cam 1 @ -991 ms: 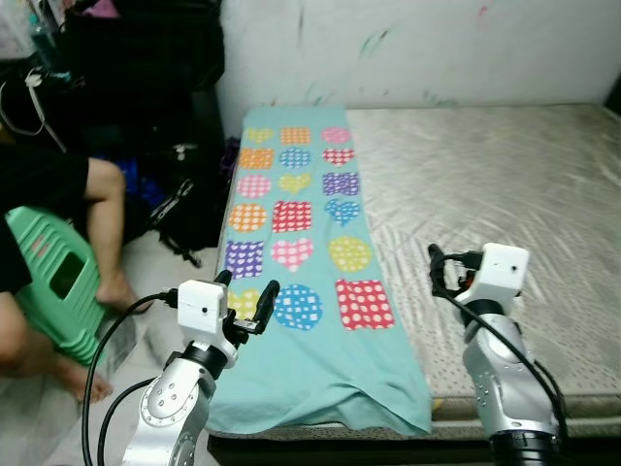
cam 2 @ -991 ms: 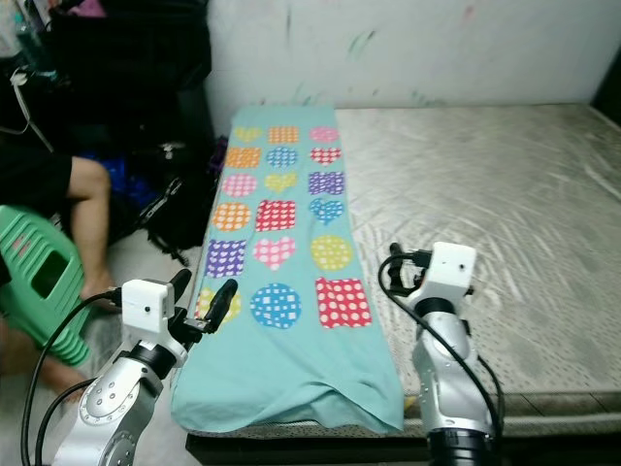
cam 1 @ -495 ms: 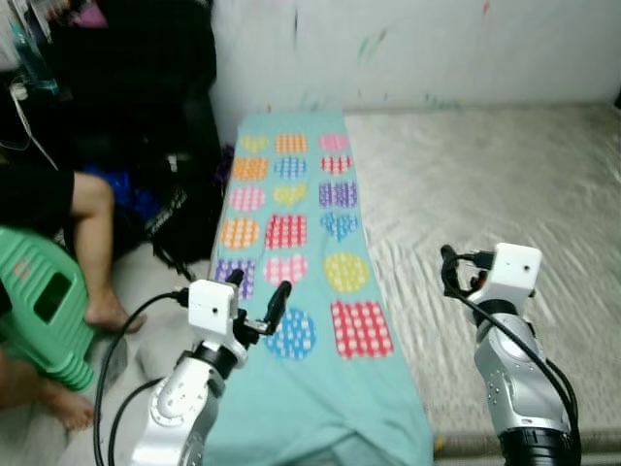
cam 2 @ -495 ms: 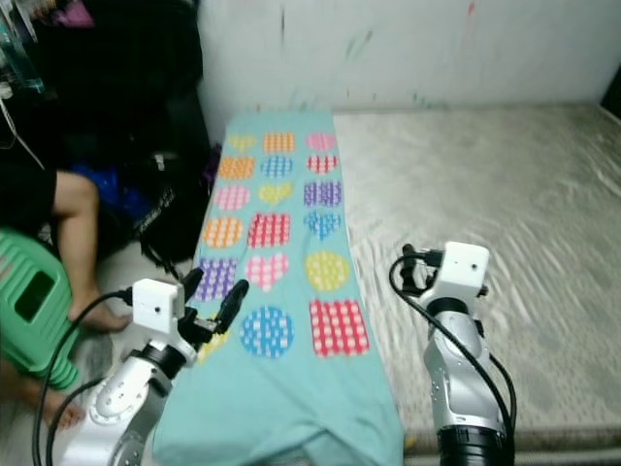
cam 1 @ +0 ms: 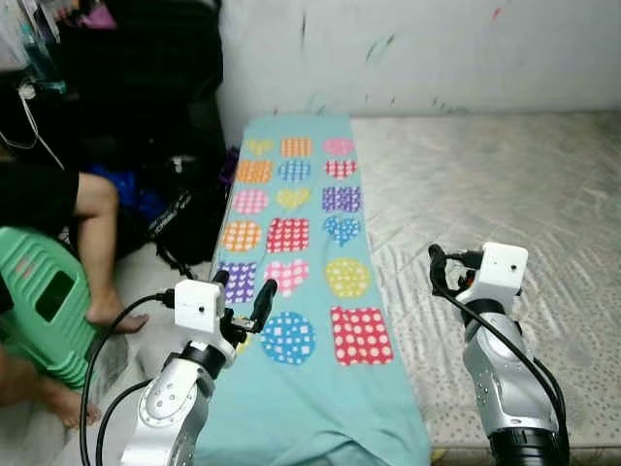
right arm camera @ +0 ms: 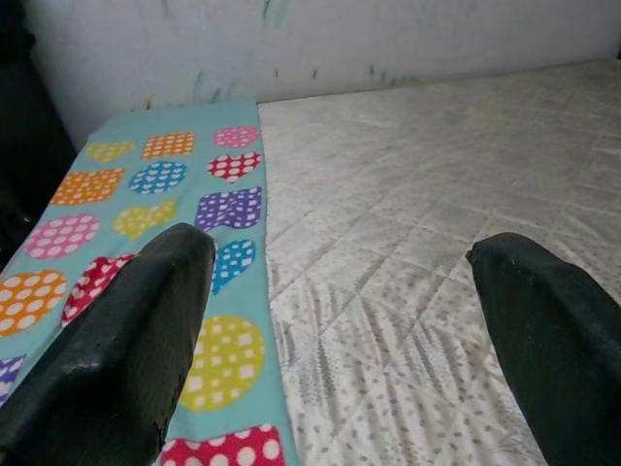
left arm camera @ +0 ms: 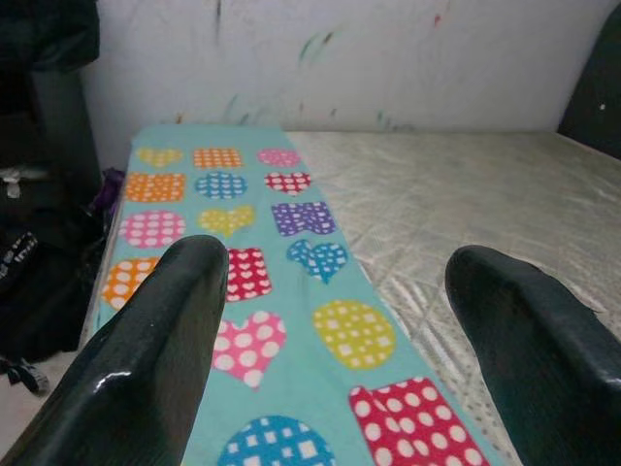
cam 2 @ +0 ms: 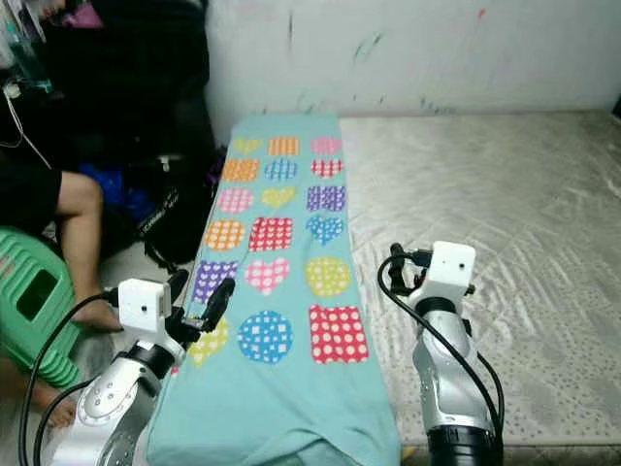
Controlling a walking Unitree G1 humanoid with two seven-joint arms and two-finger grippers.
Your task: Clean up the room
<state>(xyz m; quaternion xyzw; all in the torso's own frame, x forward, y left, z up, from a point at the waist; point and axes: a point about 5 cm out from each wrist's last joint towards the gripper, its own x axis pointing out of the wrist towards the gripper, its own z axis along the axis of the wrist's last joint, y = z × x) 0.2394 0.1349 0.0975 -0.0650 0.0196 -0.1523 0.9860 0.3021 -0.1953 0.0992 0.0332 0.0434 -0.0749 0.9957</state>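
Spreading wide over the blanket [cam 1: 301,262], left claw [cam 1: 244,302], right claw [right arm camera: 340,320], blanket's near end cropped

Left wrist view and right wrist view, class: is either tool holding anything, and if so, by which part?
Nothing is held. The left tool and the right tool are both open, hovering above the patterned teal blanket and the mattress.

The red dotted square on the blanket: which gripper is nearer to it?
Roughly equal, perhaps the right. The red dotted square lies between them: left gripper over the blanket's left edge, right gripper above the bare mattress.
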